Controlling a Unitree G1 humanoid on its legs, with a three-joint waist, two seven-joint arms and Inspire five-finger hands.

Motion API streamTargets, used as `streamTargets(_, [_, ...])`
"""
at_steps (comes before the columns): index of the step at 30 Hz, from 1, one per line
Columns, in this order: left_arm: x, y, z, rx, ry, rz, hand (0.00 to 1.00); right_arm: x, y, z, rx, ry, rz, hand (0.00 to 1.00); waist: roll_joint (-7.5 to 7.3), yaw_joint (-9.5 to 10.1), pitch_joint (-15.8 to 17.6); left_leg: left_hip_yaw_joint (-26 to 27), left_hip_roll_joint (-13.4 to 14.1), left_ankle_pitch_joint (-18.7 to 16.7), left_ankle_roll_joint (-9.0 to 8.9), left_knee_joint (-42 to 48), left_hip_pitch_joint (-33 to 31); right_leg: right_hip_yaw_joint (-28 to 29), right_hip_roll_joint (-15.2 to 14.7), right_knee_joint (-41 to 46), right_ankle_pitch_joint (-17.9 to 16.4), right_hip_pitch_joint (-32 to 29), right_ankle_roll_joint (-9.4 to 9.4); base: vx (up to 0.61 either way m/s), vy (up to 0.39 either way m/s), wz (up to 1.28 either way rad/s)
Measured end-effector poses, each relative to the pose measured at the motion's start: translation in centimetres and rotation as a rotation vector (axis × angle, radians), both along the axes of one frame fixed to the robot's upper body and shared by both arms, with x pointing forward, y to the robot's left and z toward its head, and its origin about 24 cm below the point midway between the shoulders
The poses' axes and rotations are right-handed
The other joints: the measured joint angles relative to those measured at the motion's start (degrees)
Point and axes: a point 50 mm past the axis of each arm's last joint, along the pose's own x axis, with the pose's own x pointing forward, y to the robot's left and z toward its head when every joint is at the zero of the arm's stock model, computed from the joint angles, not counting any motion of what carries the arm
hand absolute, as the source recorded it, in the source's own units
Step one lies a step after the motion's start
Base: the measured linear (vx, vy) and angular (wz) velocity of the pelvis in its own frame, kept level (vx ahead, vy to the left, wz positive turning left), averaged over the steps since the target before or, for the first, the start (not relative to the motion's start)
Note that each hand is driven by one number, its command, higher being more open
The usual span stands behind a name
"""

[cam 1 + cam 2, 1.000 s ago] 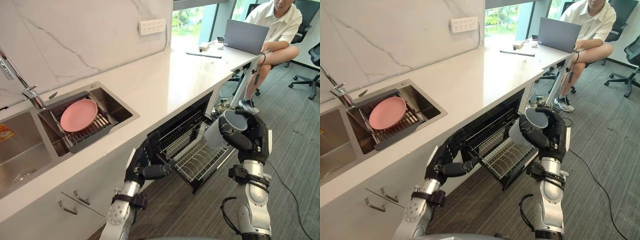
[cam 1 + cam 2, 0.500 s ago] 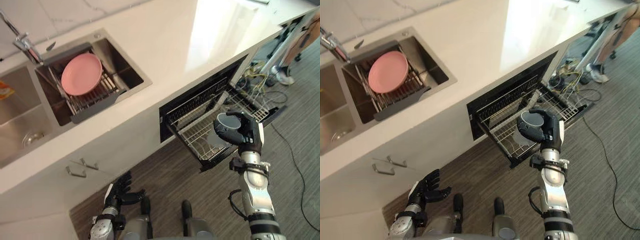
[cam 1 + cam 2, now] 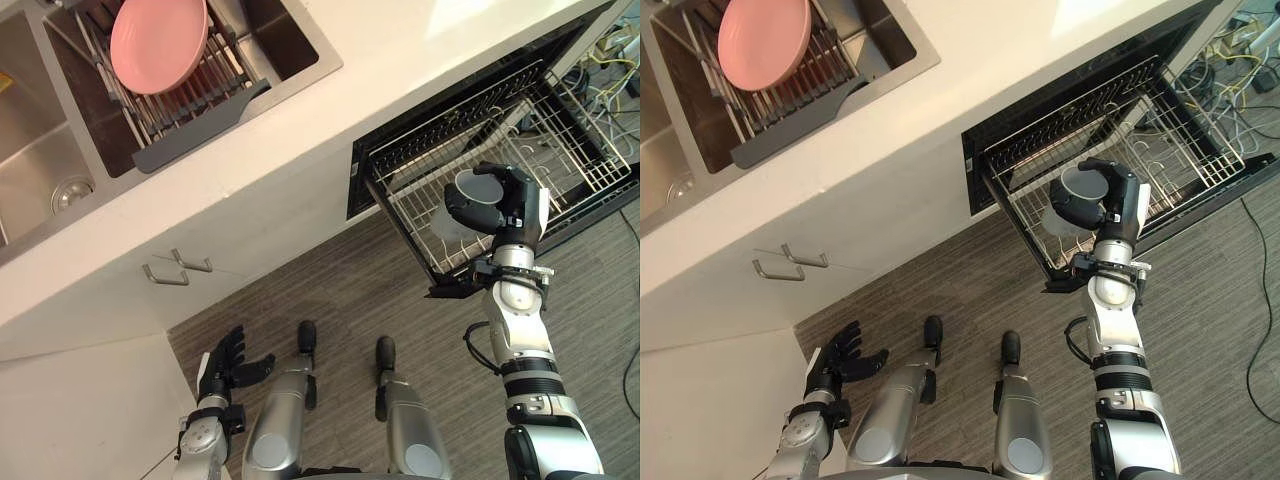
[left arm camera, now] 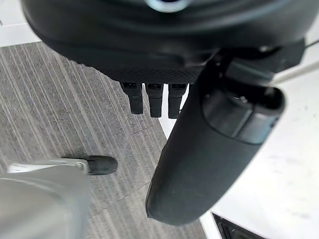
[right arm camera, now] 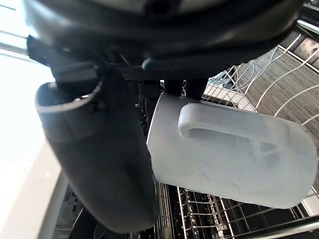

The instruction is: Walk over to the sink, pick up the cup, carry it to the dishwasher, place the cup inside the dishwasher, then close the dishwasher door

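Cup [image 3: 472, 192]: held over the dishwasher rack [image 3: 565, 150].
My right hand [image 3: 520, 205]: curled round its body, handle free.
My left hand [image 3: 228, 358]: fingers spread, empty.
Handling: probably light, rigid, slick; grip the body.

Your head camera has tipped downward: the whole view shifted, not the things in it. Your left hand [image 3: 228, 360] was up at the front edge of the dishwasher rack [image 3: 570, 150] a second ago. Now it hangs low near the floor, fingers spread, well apart from the rack. Your right hand [image 3: 515, 200] has brought the cup [image 3: 455, 215] from by the rack's outer edge to above its wires, near the front corner.
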Motion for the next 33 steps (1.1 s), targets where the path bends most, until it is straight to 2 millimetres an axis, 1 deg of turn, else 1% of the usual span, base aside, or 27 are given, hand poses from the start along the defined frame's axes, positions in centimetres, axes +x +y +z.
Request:
streamTargets(1, [0.2,0.0,0.1,0.002,-0.008,0.005,0.90,0.1,0.0,0.0,0.002,0.006,-0.001,0.90,-0.02,0.04,0.0,-0.1,0.0,0.1,0.00,0.0,-0.1,-0.2,0.0,0.0,0.0,-0.1,-0.02,-0.01,-0.019,0.09])
streamTargets(3, [0.9,0.2,0.7,0.006,-0.041,0.018,0.90,0.3,0.0,-0.2,0.002,0.021,-0.010,0.90,-0.01,0.45,0.2,-0.3,0.0,0.5,0.14,-0.3,-0.5,-0.3,0.0,0.2,-0.1,-0.6,-0.12,0.00,-0.016,0.05])
streamTargets(8, [1.9,0.9,2.0,-0.006,-0.116,0.077,0.90,0.3,0.0,-0.2,-0.011,0.024,-0.028,0.90,-0.07,0.64,0.9,-0.5,0.0,1.2,0.08,-1.6,-0.2,-0.5,0.0,0.3,-0.2,-0.8,-0.22,0.01,-0.007,0.02])
streamTargets(12, [2.3,1.2,2.7,-0.005,-0.152,0.100,0.90,-0.1,-0.1,-0.7,0.031,0.021,-0.063,0.90,-0.14,0.59,1.1,-0.8,0.0,1.6,-0.03,-2.4,0.6,-0.8,0.0,0.9,-0.8,-0.5,-0.34,0.00,-0.014,0.03])
streamTargets(16, [2.3,0.6,2.5,-0.028,-0.153,0.117,0.90,-1.7,0.5,-1.5,0.058,0.004,-0.070,0.90,-0.17,0.58,1.1,-0.9,0.0,1.6,-0.13,-3.7,2.9,-0.9,0.0,1.0,-1.5,1.2,-0.38,0.01,-0.005,0.00])
streamTargets(17, [2.3,0.2,2.4,-0.041,-0.149,0.116,0.90,-2.5,1.0,-1.8,0.077,-0.004,-0.064,0.90,-0.20,0.39,1.1,-0.9,0.0,1.6,-0.16,-4.1,3.8,-1.0,0.0,1.0,-1.8,1.9,-0.47,0.04,-0.020,0.02])
streamTargets(19, [2.3,-0.1,2.3,-0.051,-0.147,0.116,0.90,-3.1,1.6,-2.1,0.100,-0.012,-0.058,0.90,-0.21,0.23,1.1,-0.9,0.0,1.6,-0.21,-4.5,4.7,-1.1,0.0,1.0,-2.1,2.6,-0.55,0.04,-0.018,0.00])
streamTargets(20, [2.3,-0.3,2.3,-0.060,-0.145,0.116,0.90,-3.8,1.9,-2.6,0.118,-0.011,-0.057,0.90,-0.23,0.14,1.1,-0.9,0.0,1.5,-0.27,-5.0,5.7,-1.1,0.1,1.0,-2.4,3.4,-0.54,0.04,-0.018,-0.01])
streamTargets(22, [2.3,-0.6,2.2,-0.069,-0.142,0.114,0.90,-4.7,2.3,-2.8,0.132,-0.016,-0.056,0.90,-0.32,0.12,1.1,-0.9,0.0,1.3,-0.41,-5.4,6.6,-1.2,0.1,1.0,-2.8,4.1,-0.58,0.06,-0.028,0.00])
streamTargets(23, [2.2,-0.6,2.0,-0.075,-0.132,0.109,0.90,-5.7,2.7,-2.9,0.147,-0.027,-0.047,0.90,-0.68,-0.06,0.9,-0.9,0.1,1.0,-0.54,-5.7,7.5,-1.3,0.1,1.0,-3.2,5.0,-0.61,0.08,-0.033,0.02])
streamTargets(25, [1.9,-0.7,1.8,-0.077,-0.121,0.104,0.90,-6.7,3.2,-2.9,0.164,-0.044,-0.038,0.90,-1.31,-0.33,0.5,-1.0,0.0,0.6,-0.62,-5.7,8.5,-1.5,0.1,1.0,-3.8,6.0,-0.69,0.08,-0.030,0.03])
streamTargets(27, [1.1,-0.6,1.2,-0.078,-0.087,0.111,0.90,-8.2,3.9,-2.9,0.176,-0.059,-0.015,0.90,-3.00,-1.19,-1.0,-1.5,0.0,-0.2,-0.92,-5.5,9.8,-2.1,-0.1,1.0,-4.7,7.6,-0.67,0.11,-0.037,0.10])
streamTargets(28, [0.9,-0.6,1.0,-0.076,-0.077,0.110,0.90,-8.6,4.1,-2.8,0.177,-0.066,-0.006,0.90,-3.45,-1.52,-1.3,-1.8,0.0,-0.4,-1.03,-5.5,10.1,-2.5,-0.1,0.9,-5.0,8.2,-0.70,0.11,-0.039,0.18])
streamTargets(29, [0.5,-0.6,0.7,-0.070,-0.054,0.105,0.90,-9.3,4.5,-2.7,0.177,-0.079,0.010,0.90,-4.35,-1.77,-1.8,-2.2,-0.1,-0.8,-1.15,-5.4,11.2,-3.1,-0.2,0.9,-5.4,9.5,-0.76,0.10,-0.042,0.20])
streamTargets(30, [0.1,-0.6,0.1,-0.072,-0.021,0.101,0.90,-9.9,5.0,-2.6,0.176,-0.084,0.037,0.90,-5.08,-1.90,-3.0,-2.7,-0.1,-1.2,-1.18,-5.4,11.9,-3.7,-0.2,0.6,-5.7,10.6,-0.81,0.12,-0.050,0.19])
streamTargets(31, [-0.2,-0.6,-0.2,-0.076,-0.004,0.100,0.90,-10.1,5.2,-2.6,0.173,-0.086,0.049,0.90,-5.37,-2.03,-3.8,-3.0,-0.1,-1.3,-1.22,-5.4,12.1,-4.0,-0.2,0.4,-5.7,11.0,-0.80,0.08,-0.039,0.21])
streamTargets(33, [-1.2,-0.7,-1.1,-0.085,0.049,0.101,0.90,-10.6,6.2,-2.0,0.124,-0.102,0.110,0.90,-6.15,-2.08,-5.7,-3.7,-0.1,-1.8,-1.46,-5.4,13.4,-5.0,-0.2,-0.4,-5.8,13.1,-0.90,0.06,-0.031,0.15])
